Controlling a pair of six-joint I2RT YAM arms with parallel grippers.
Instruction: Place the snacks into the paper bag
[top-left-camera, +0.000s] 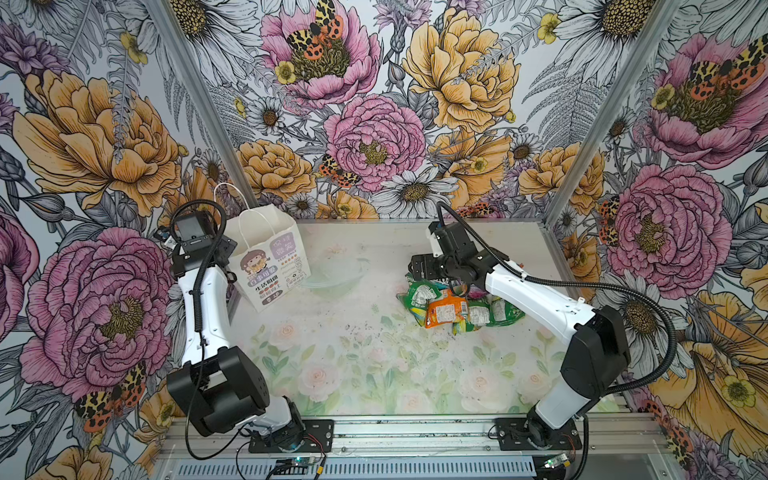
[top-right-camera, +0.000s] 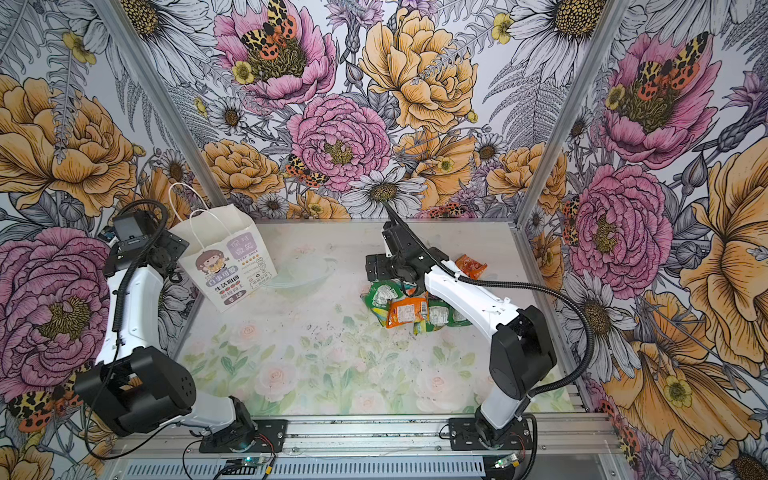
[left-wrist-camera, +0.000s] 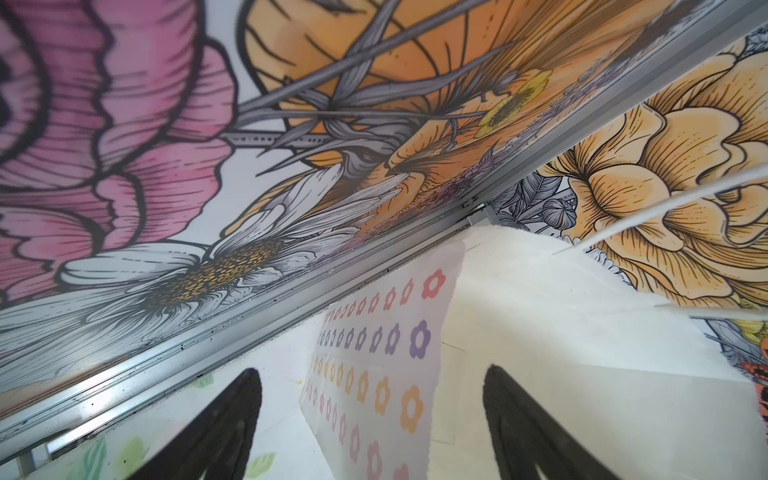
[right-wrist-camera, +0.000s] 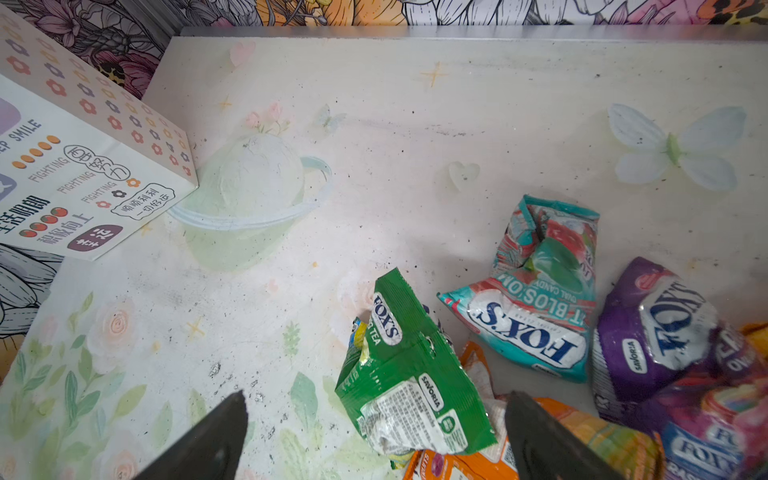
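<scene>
The left gripper (left-wrist-camera: 372, 372) gapes wide astride the flowered side wall of the upright bag (top-left-camera: 272, 253) at far left, while the right gripper (right-wrist-camera: 376, 395), fingers wide and empty, hovers over the green packet (right-wrist-camera: 409, 361) among the snacks (top-left-camera: 453, 309) heaped at right.

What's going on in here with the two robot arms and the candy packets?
Two robot arms are packing snacks into a paper bag. The left claw, open, straddles the bag's flower-patterned side wall, seemingly to steady it. The right claw hangs open over the snack pile, a green packet between its fingers, not yet gripped. The pile lies on the table, apart from the bag.
</scene>
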